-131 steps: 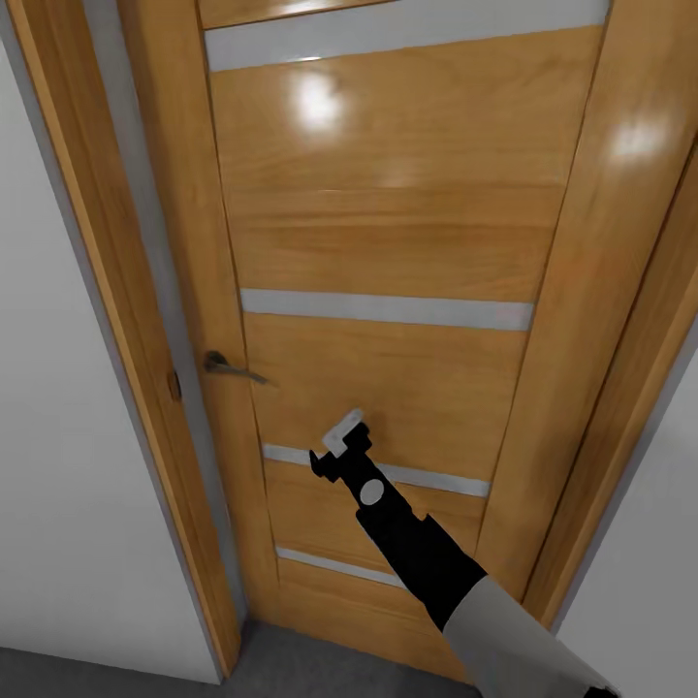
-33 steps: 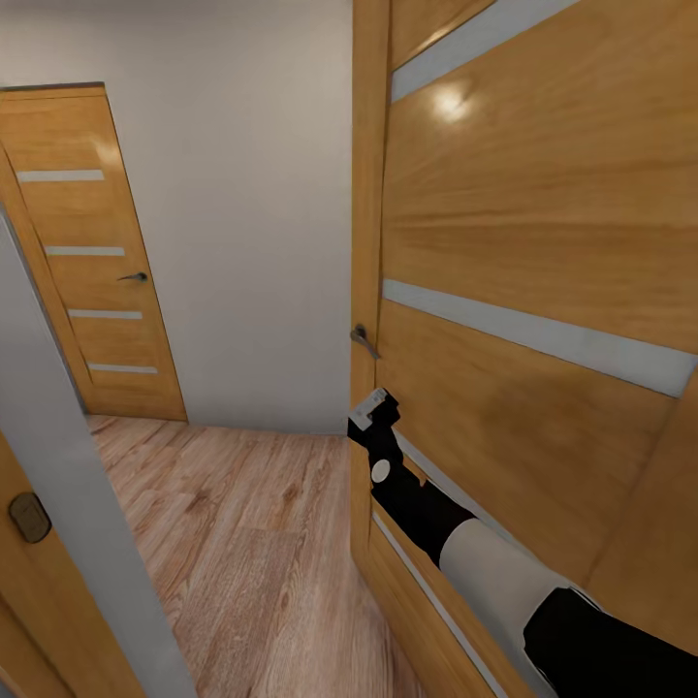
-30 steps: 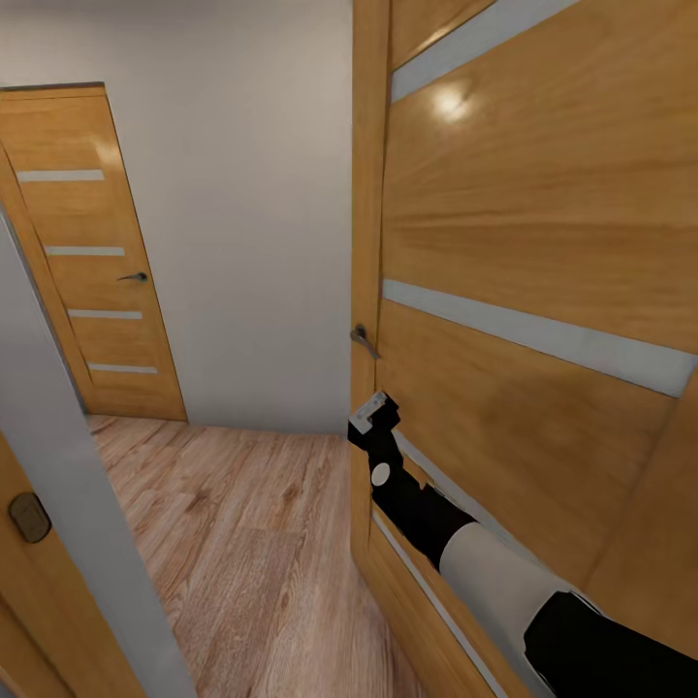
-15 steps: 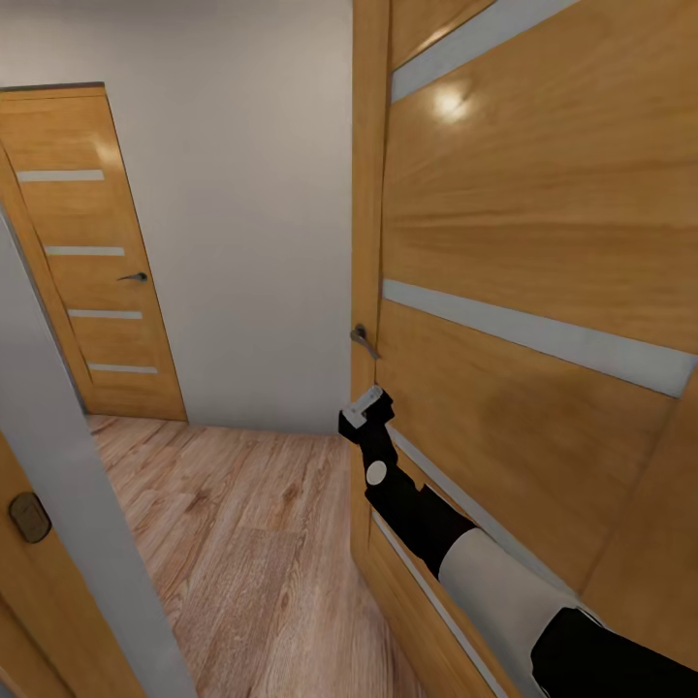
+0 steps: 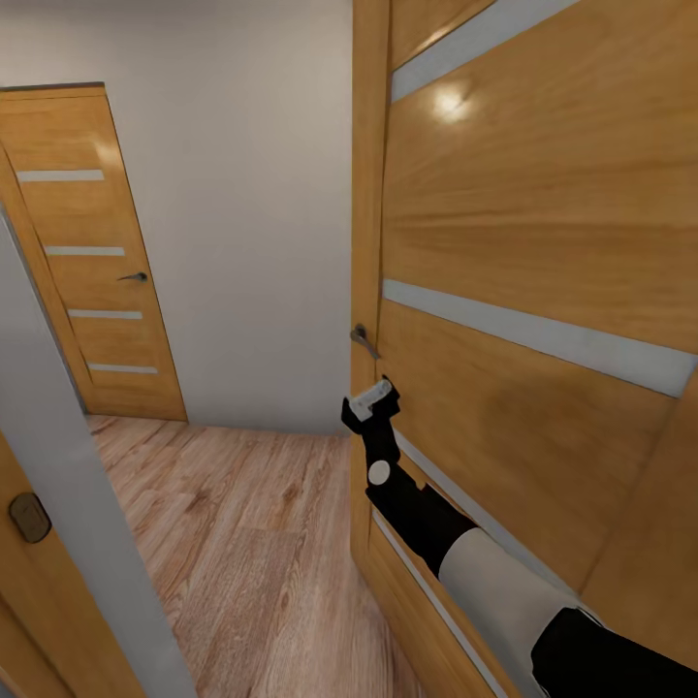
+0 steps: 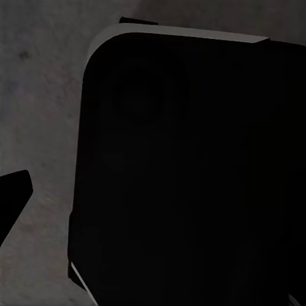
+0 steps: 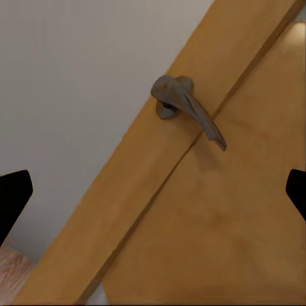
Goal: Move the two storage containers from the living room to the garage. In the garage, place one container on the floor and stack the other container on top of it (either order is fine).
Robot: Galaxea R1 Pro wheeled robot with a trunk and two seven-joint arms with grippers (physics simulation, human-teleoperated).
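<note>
Neither red-orange bin is before me; I am at a doorway, and I judge the containers lie somewhere past the light wood-plank floor [image 5: 242,543]. My right gripper [image 5: 371,404] hangs just below the grey metal lever handle [image 7: 187,110] of the open honey-coloured wooden door [image 5: 543,242], fingers spread wide and empty, placed there to work the door (a second such door [image 5: 92,252] stands shut across the hall). My left gripper's spread I cannot tell, its camera facing something dark.

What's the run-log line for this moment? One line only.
phase: doorway transit | right gripper: open, empty, near door handle | door: open | ahead: wood-plank floor
</note>
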